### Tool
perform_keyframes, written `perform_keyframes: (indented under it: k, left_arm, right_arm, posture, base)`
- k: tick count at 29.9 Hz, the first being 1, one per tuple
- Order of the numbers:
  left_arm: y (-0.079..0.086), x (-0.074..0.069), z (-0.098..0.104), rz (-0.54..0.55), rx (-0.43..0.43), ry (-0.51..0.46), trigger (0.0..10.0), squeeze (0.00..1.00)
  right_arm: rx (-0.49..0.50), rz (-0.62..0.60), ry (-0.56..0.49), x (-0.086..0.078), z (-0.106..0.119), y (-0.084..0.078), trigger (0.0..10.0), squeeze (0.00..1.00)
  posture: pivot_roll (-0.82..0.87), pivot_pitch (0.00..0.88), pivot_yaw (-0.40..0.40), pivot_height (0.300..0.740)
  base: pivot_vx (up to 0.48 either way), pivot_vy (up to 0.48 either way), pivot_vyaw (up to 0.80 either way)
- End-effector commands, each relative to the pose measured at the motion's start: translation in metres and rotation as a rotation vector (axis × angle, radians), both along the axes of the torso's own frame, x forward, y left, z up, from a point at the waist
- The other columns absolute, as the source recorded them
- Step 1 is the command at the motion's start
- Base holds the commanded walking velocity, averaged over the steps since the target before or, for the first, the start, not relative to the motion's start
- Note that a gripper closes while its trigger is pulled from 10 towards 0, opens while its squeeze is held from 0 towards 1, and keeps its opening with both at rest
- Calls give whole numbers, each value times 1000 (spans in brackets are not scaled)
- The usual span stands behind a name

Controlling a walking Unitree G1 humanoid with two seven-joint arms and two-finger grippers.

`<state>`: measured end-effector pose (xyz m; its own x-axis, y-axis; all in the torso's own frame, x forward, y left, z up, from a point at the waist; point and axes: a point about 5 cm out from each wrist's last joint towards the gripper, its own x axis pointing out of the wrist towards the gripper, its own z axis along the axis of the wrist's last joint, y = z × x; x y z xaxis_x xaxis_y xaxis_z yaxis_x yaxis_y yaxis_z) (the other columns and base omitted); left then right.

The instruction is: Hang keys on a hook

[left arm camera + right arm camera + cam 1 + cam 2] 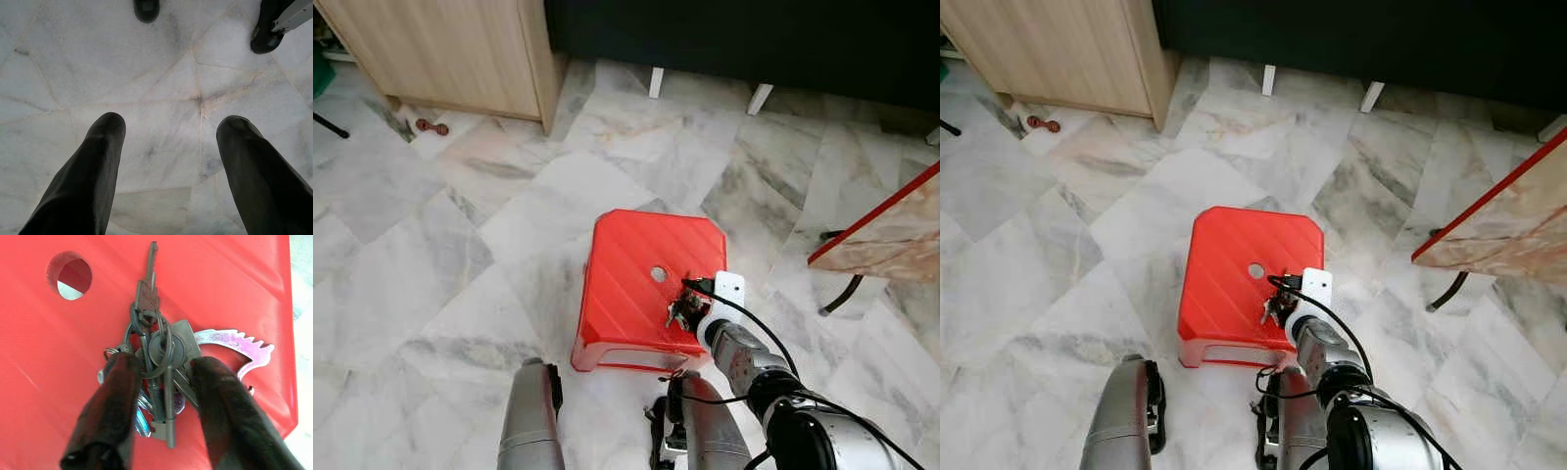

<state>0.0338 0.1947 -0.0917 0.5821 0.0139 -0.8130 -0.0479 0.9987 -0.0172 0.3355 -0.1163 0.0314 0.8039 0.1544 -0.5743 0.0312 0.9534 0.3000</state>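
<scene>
1. The keys (159, 367) lie on the red stool (636, 284), near its right edge, just right of the round hole (68, 275) in the seat.
2. The right gripper (164, 396) straddles the bunch, fingers parted on either side (touching, not yet clamped).
3. The left gripper (168, 161) hangs wide open over the marble floor (431, 255).

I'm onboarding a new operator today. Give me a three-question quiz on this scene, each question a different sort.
1. True or false: the bunch of keys lies on the red stool.
2. The right tool is: A) shut on the keys, B) open, a finger on each side of them, C) over bare floor.
3. Fill in: the left tool hangs open over the marble ____.

Key: 1 true; 2 B; 3 floor.
</scene>
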Motion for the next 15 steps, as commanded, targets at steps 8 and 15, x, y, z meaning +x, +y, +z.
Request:
perform_keyframes:
  k: [8, 15]
  left_arm:
    - [-18, -7, -7, -38, -46, 64, 10000, 0]
    - [-17, 1, -9, -38, -43, 61, 10000, 0]
  right_arm:
    - [11, 21, 15, -7, -8, 3, 0, 0]
    - [10, 35, -37, -2, -2, 3, 0, 0]
  posture:
    - [163, 422, -129, 650]
    - [157, 397, -131, 650]
  base:
    - [0, 0, 0]
    - [0, 0, 0]
